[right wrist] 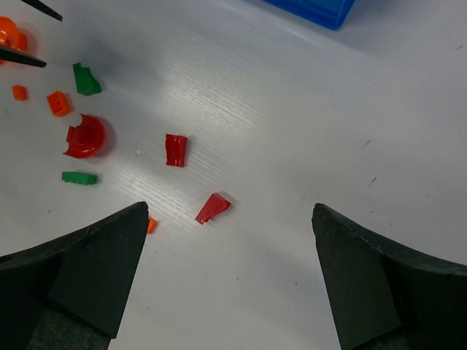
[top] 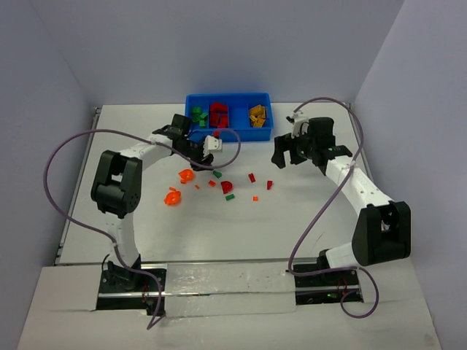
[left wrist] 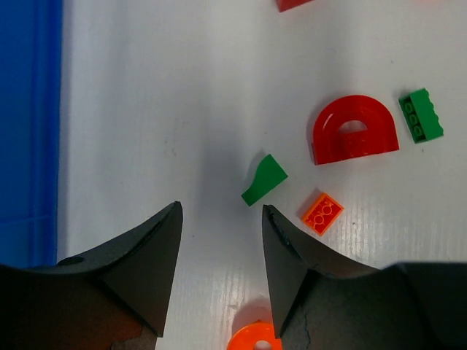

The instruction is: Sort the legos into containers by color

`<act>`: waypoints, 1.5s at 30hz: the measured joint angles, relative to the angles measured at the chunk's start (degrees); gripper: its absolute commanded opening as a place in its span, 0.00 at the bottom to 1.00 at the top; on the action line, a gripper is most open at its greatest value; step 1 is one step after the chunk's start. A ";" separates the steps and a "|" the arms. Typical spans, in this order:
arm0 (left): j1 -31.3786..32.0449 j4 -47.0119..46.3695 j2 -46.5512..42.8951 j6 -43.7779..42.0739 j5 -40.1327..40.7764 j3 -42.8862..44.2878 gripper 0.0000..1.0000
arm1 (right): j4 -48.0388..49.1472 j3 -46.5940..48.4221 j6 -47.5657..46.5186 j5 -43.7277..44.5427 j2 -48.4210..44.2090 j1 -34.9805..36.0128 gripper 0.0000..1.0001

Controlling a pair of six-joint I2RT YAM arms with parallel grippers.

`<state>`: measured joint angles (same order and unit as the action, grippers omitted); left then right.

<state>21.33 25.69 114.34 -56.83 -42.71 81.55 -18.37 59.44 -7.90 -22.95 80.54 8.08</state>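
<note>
— Where do we find the legos point(top: 252, 177), taking the blue tray point(top: 252, 135) as our mark?

— Some lie in it. We see green pieces point(top: 197, 115) in its leftmost compartment, red pieces point(top: 219, 115) in the next one, and yellow pieces point(top: 257, 114) in the rightmost. The others are scattered on the white table point(top: 321, 233) on the tray's near side, apart from its wall.

— And our left gripper point(left wrist: 221, 211)?

— It hangs just off the tray's near wall, toward the left end. Its jaws stand partly apart with a round orange piece on the table in view between them. On the side away from the tray we see a green wedge point(left wrist: 264, 179) and a small orange brick point(left wrist: 322, 213) close by its tips. A red arch point(left wrist: 355, 131) and a green brick point(left wrist: 421, 115) lie farther out still.

— Our right gripper point(right wrist: 230, 211)?

— It is off the tray's right end, a little to the near side. Its jaws are spread wide and hold nothing. A flat red piece point(right wrist: 175, 149) and a red wedge point(right wrist: 212, 208) lie on the table in its wrist view, well apart from the tray's corner.
</note>
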 measured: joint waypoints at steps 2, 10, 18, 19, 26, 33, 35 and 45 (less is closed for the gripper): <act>0.48 2.54 0.95 -3.76 -0.67 1.02 0.58 | -0.23 0.00 -0.20 0.01 -0.13 0.02 1.00; 2.34 13.04 5.20 -13.80 -1.72 6.60 0.59 | -1.16 0.00 -0.80 -0.01 -0.16 0.00 1.00; 3.54 19.20 9.74 -16.64 -0.45 13.46 0.55 | -2.26 0.00 -1.28 0.01 -0.16 0.00 1.00; 3.86 19.68 10.25 -16.82 0.06 14.09 0.54 | -2.36 0.00 -1.38 0.02 -0.16 0.01 1.00; 6.17 21.90 12.14 -18.47 4.04 15.46 0.45 | -3.21 0.00 -2.25 0.49 -0.16 0.00 1.00; 6.75 21.65 12.14 -18.77 6.83 15.19 0.32 | -3.56 0.00 -2.31 0.80 -0.16 0.00 1.00; 6.68 21.27 12.09 -18.63 7.08 14.90 0.25 | -3.58 0.00 -2.38 0.80 -0.16 0.00 1.00; 6.65 15.40 8.38 -13.72 9.57 10.00 0.00 | -5.77 1.11 -3.95 3.75 1.47 0.84 0.88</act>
<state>27.98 41.09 122.72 -70.55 -33.14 91.55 -24.15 60.55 -11.85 -19.20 82.01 8.91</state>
